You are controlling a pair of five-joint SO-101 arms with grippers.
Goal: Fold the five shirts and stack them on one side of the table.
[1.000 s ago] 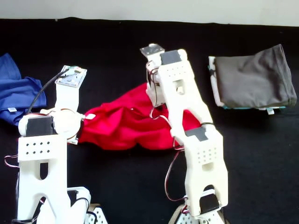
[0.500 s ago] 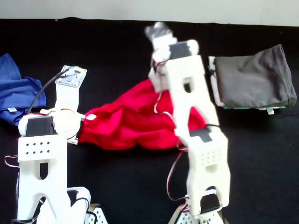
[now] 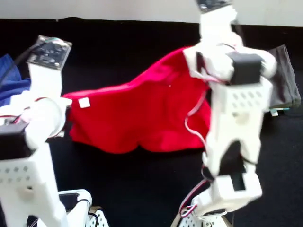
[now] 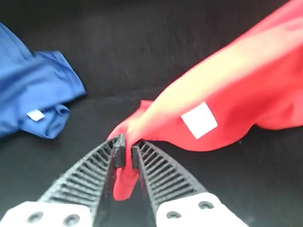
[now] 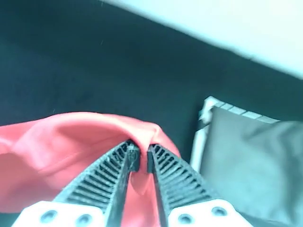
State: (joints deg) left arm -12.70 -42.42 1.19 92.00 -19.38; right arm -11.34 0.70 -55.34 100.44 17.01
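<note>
Red shirt [image 3: 142,113] is held stretched over tabletop [image 3: 118,47], edges clamped in left end effector [image 4: 125,153] & right end effector [image 5: 140,158]. An edge could be pulled free if tension is overdone, as grips look shallow

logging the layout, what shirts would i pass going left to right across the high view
blue shirt → red shirt → folded grey shirt

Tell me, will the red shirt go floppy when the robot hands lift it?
Probably floppy: the red shirt sags between the left hand and right hand. Likely light, since small pinches hold it up. It might slip; each grips only an edge.
</note>
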